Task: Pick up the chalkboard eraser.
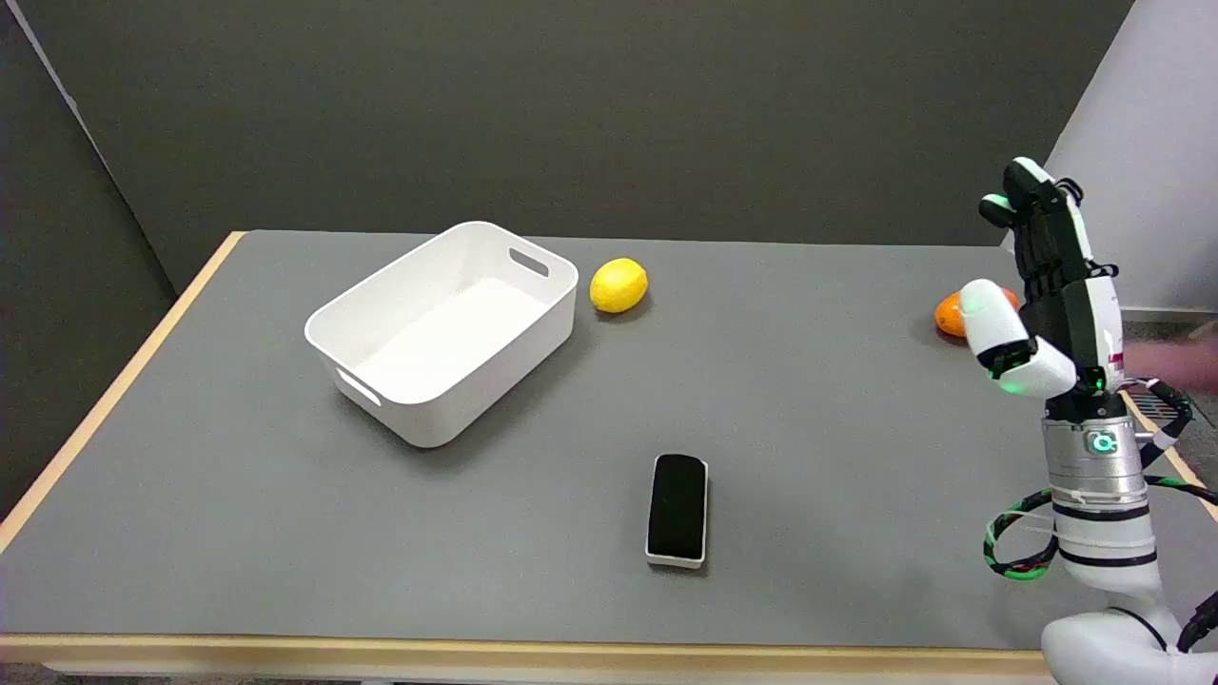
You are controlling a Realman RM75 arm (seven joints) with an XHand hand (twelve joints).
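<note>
One chalkboard eraser (677, 510) here – black felt up, pale base, lying flat near the front edge of the grey table (818, 457), roughly mid-width, long side running away from the camera. Nothing touching it.

Right hand (1042, 304) way off at the right edge, held upright in the air on its white arm, well apart from the eraser. Fingers spread and pointing up, thumb sticking out to the side, holding nothing at all.

Counting the rest: one white bin (444, 328) sitting at an angle on the left-centre of the table, handle cutouts on the short ends, looks empty inside. One lemon (618, 284) just beside the bin's far right corner, not quite touching as far as can be told. One mango (951, 313) over by the far right – partly hidden behind the thumb, so only a slice showing.

Also some black-and-green cable looped round the wrist section below the hand.
</note>
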